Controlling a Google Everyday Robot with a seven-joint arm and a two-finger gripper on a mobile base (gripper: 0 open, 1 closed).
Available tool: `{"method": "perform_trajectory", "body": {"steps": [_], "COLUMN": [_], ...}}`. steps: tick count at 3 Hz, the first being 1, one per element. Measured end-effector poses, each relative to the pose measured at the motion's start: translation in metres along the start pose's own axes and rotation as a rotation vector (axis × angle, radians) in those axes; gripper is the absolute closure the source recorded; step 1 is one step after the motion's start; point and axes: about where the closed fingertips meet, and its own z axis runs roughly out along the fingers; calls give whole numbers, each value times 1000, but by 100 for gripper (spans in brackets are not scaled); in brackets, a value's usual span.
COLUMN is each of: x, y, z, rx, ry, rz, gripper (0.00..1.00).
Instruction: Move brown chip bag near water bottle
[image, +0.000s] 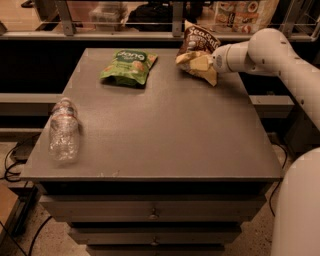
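Gripper (215, 61) of a one-armed mobile robot meets the brown chip bag (198, 49) at the far right corner of a grey table (165, 135). The bag stands tilted, dark top up, with its pale yellow lower part crumpled against the tool. Whether the gripper is clamped on the bag or merely pressed to it cannot be told, though a tan finger shows in front of the crinkled foil. The water bottle (64, 129) lies on its side near the table's front left edge, well apart from the bag. A green snack bag (128, 66) lies flat toward the back, roughly between them. The brown bag looks light, soft and air-filled, likely to crumple or slip in a loose hold. A firm pinch on a flattened fold of the lower part or on the sealed top edge appears the safest purchase. The bag's underside is hidden, so whether it rests on the table or hangs just clear is uncertain. The arm's base is cut off at right.
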Motion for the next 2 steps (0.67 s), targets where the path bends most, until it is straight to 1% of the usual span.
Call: {"method": "perform_trajectory", "body": {"steps": [1, 2], "x": [-2, -2], "y": [0, 0], "z": [-1, -1], "rx": [0, 0], "ry": [0, 0], "rz": [0, 0], "gripper": [94, 100]}}
